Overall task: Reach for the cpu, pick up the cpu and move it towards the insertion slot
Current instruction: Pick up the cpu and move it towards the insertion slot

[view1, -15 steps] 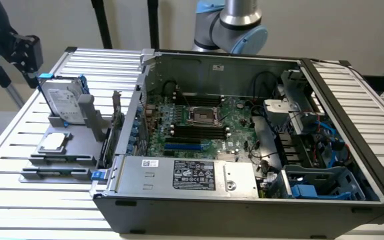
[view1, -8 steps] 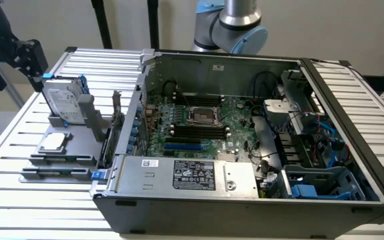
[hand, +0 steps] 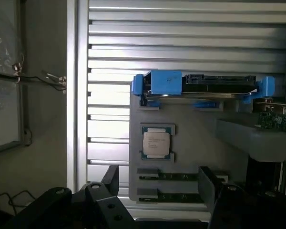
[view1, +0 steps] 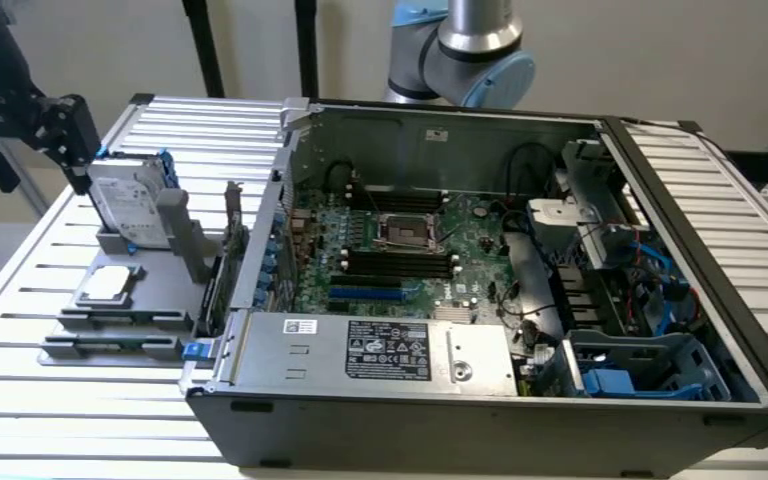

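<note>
Wrist view: the black tool (hand: 158, 183), spread open and empty, hangs well apart from the small square silver-topped cpu (hand: 156, 142) lying flat on the grey plastic tray (hand: 198, 138), so centre the chip between the jaws and come down level onto its opposite edges.

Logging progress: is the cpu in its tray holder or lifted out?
In. The cpu lies flat in its holder on the grey tray; the open pincer is apart.
</note>
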